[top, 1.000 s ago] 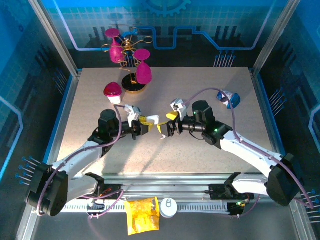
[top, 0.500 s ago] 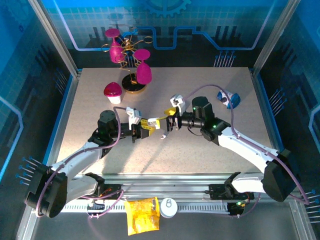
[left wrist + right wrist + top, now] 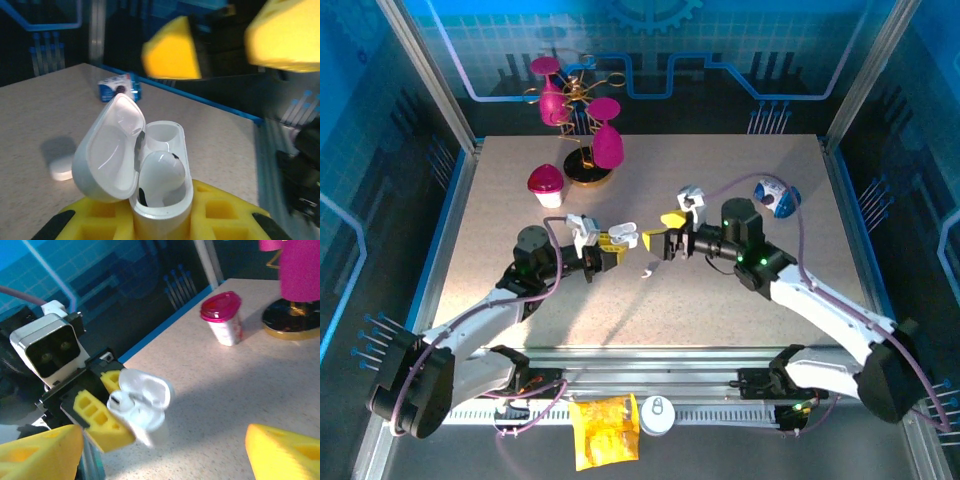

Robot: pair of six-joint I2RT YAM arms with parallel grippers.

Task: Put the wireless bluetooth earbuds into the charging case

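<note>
My left gripper (image 3: pixel 611 241) has its jaws clamped on the charging case (image 3: pixel 161 150), lid swung open, above mid-worktop (image 3: pixel 720 170). One earbud (image 3: pixel 161 175) sits in the nearer socket. My right gripper (image 3: pixel 666 232) faces it, jaws wide. A small white piece (image 3: pixel 61 168), perhaps another earbud, lies on the worktop nearby.

Your white charging case (image 3: pixel 161 210), lid open, upright in your left gripper (image 3: pixel 613 240), one glossy earbud (image 3: pixel 161 175) seated, second earbud (image 3: pixel 61 169) loose on table (image 3: pixel 35 120)
</note>
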